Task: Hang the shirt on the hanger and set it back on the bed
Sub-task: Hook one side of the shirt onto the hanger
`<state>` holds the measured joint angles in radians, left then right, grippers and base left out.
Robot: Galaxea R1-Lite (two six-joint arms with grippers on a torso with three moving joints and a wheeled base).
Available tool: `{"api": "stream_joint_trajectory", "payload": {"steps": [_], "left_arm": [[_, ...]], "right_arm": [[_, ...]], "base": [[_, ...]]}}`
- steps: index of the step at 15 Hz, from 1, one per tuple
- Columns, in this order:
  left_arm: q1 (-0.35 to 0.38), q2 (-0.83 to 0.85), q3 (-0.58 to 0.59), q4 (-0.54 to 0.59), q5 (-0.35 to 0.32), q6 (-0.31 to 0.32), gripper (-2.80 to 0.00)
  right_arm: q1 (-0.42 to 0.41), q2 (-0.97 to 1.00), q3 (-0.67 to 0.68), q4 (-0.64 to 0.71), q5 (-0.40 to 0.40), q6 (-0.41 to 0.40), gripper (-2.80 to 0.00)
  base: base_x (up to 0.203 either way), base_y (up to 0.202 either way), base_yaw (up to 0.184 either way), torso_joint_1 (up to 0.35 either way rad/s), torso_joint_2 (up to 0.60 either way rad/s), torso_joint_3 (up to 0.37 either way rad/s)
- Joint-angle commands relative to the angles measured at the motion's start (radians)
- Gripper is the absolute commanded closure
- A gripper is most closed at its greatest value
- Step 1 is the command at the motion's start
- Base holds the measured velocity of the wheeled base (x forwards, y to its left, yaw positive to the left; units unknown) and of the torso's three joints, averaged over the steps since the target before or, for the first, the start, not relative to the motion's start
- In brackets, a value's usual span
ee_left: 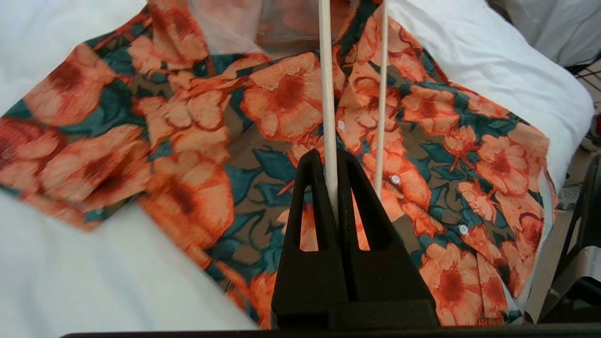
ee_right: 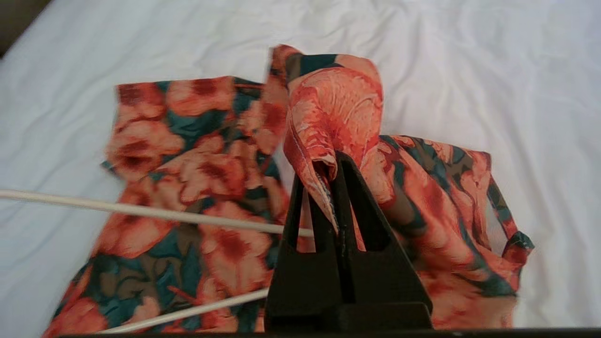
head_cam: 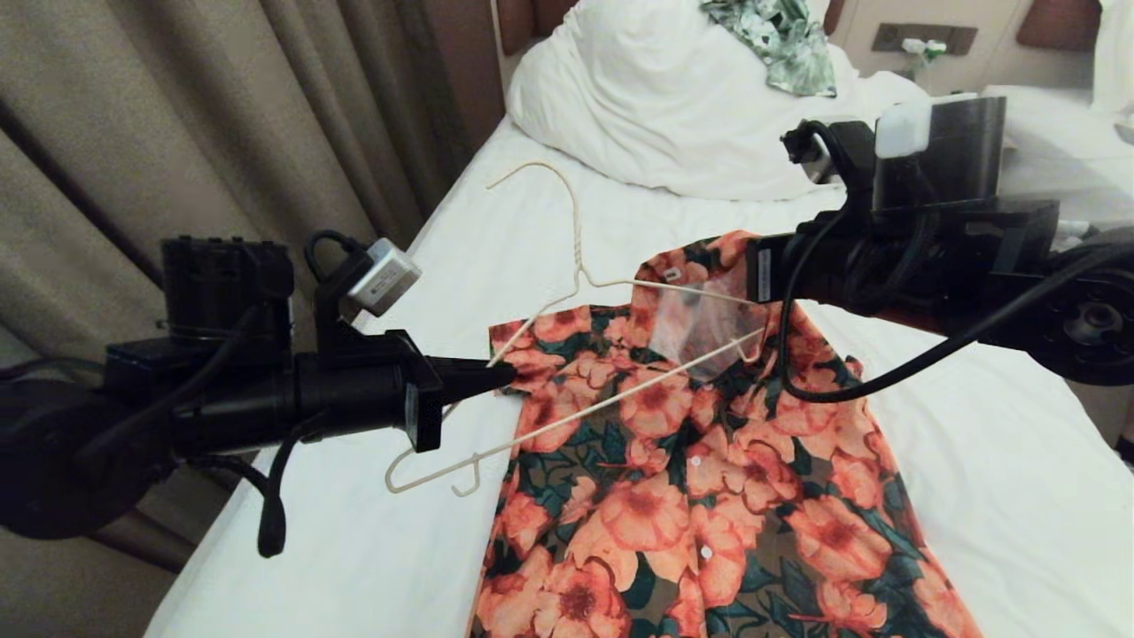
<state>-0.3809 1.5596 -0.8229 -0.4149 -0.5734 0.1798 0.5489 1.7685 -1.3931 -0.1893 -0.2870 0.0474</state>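
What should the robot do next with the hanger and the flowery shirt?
Probably slide the hanger deeper into the neck opening. The left tool pinches its wire; the right tool holds the collar of the shirt up, and only one hanger end is inside.

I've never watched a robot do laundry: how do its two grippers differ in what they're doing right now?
The left gripper is shut on the hanger, pinching its thin wire; the right gripper is shut on the shirt, pinching a fold of cloth near the collar. The left gripper holds the hanger's end beside the shirt's sleeve; the right gripper lifts the neckline off the bed. Both are black, two-fingered and closed.
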Motion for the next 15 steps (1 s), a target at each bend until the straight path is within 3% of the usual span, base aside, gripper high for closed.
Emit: {"api": "stream_joint_trajectory", "payload": {"steps": [1, 4, 7, 11, 15], "left_arm": [[-0.025, 0.048, 0.021, -0.064, -0.001, -0.002, 0.0], [-0.066, 0.101, 0.048, -0.201, 0.06, -0.043, 0.0], [-0.091, 0.15, 0.065, -0.349, 0.162, -0.08, 0.0], [-0.087, 0.138, 0.069, -0.338, 0.205, -0.068, 0.0], [-0.054, 0.098, 0.07, -0.253, 0.218, 0.026, 0.0]], "right_arm": [[0.032, -0.012, 0.005, 0.001, -0.003, 0.0, 0.0], [0.071, -0.05, 0.033, 0.001, -0.006, 0.0, 0.0], [0.097, -0.098, 0.054, 0.018, -0.009, 0.0, 0.0], [0.121, -0.148, 0.051, 0.073, -0.026, -0.003, 0.0], [0.082, -0.162, 0.046, 0.077, -0.026, -0.041, 0.0]], "base": [[0.0, 0.0, 0.0, 0.0, 0.0, 0.0], [0.0, 0.0, 0.0, 0.0, 0.0, 0.0], [0.0, 0.0, 0.0, 0.0, 0.0, 0.0], [0.0, 0.0, 0.0, 0.0, 0.0, 0.0], [0.0, 0.0, 0.0, 0.0, 0.0, 0.0]]}}
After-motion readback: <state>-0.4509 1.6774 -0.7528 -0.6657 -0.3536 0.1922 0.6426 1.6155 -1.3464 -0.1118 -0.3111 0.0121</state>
